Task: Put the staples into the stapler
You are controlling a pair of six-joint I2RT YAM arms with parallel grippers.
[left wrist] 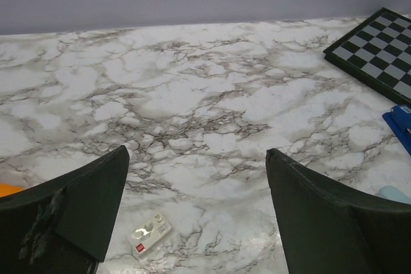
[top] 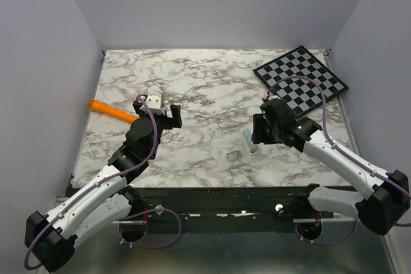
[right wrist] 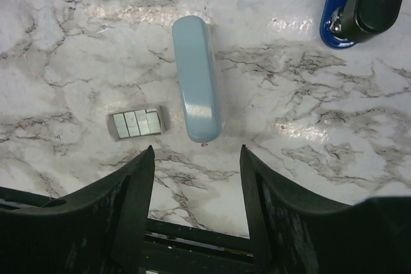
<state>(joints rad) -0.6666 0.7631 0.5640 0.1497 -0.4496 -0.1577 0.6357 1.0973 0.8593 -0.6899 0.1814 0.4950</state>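
Black fingers of the right gripper hang spread and empty just short of the stapler, its channel seemingly hidden, the staples just beside it, so a level, square pinch on them seems wise; the left gripper gapes empty too.

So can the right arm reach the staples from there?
Probably yes. The staples lie bare on the table just ahead of the open right gripper, slightly to one side. Only the stapler lies close beside them, not touching, so nothing seems to block the way.
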